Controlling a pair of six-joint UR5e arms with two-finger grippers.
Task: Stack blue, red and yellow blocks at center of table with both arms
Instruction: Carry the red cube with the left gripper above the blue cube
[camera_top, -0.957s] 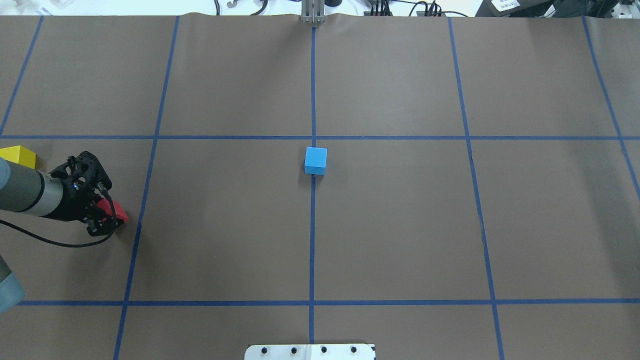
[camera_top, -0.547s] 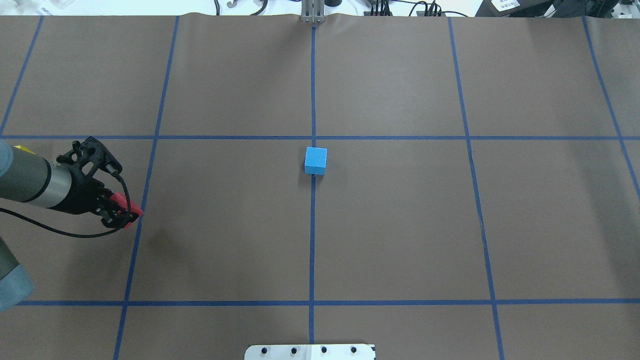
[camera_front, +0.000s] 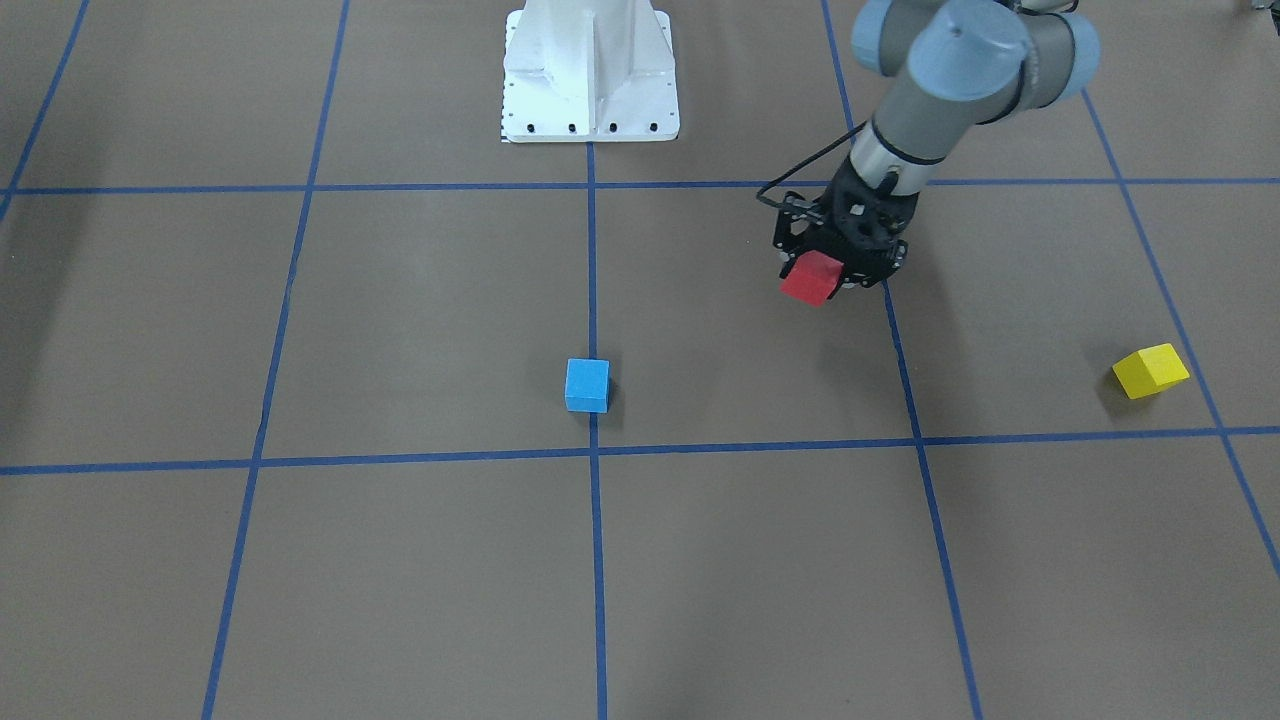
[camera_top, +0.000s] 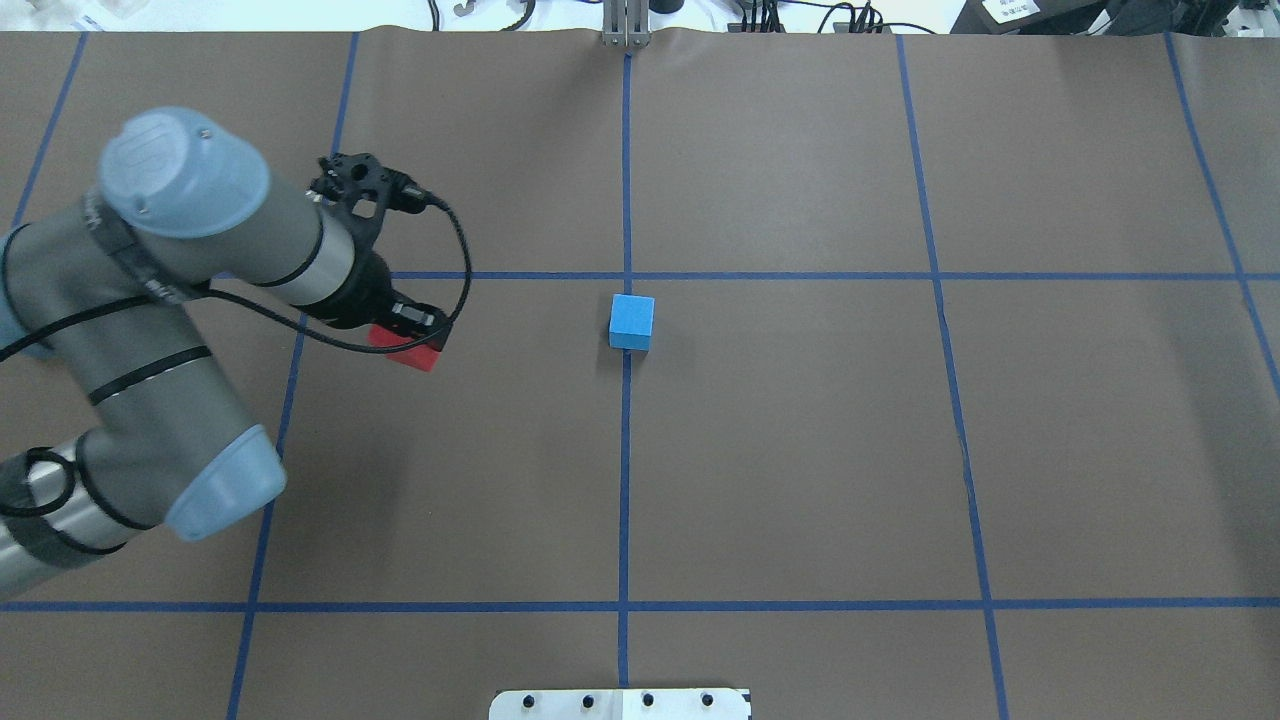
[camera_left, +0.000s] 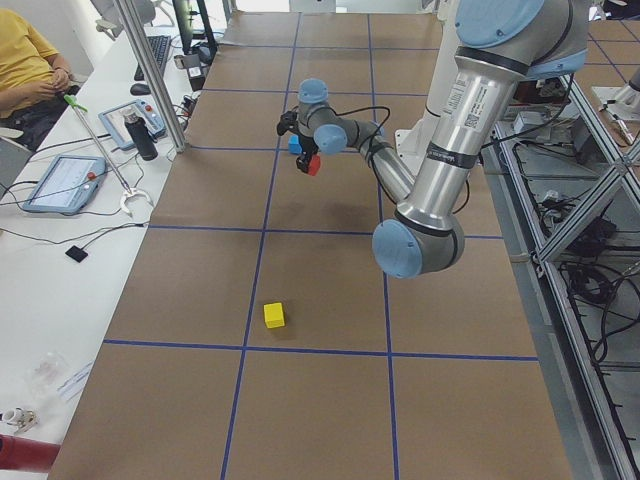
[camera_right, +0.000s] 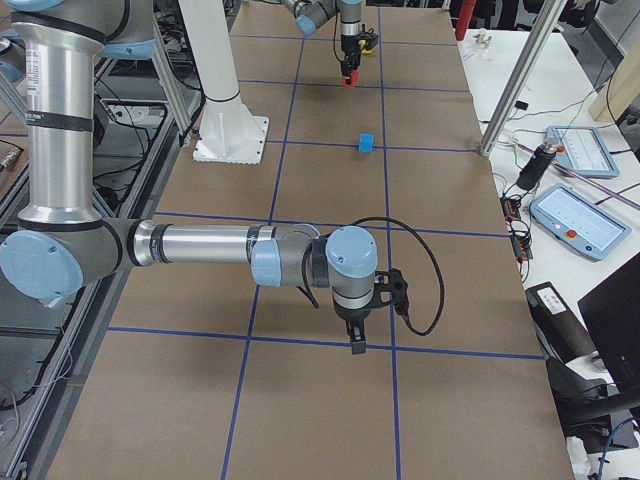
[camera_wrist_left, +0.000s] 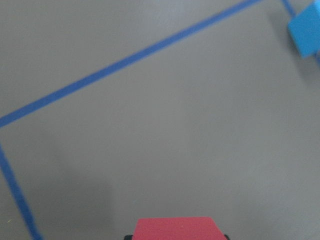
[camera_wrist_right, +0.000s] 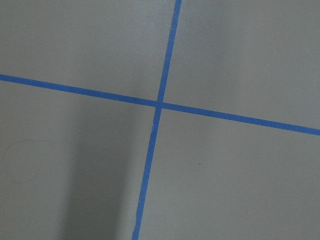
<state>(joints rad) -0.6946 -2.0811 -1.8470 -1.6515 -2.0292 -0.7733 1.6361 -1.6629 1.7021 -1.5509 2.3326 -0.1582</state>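
Gripping red block (camera_top: 405, 354) in left gripper (camera_top: 412, 340), raised clear of table (camera_top: 800, 450) — likely for setting atop blue block (camera_top: 632, 321), placed at centre as base. Leaving yellow block (camera_front: 1151, 371) well apart, untouched. Cannot tell right gripper (camera_right: 356, 336) opening — parked aside.

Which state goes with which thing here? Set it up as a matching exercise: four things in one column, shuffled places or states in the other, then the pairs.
Things
1. red block
2. blue block
3. yellow block
4. right gripper

States
A. lies alone on the table toward the robot's left end
B. held off the table in the left gripper
C. sits on the centre tape line
D. hangs over a tape crossing, far from every block

Pairs: 1-B, 2-C, 3-A, 4-D
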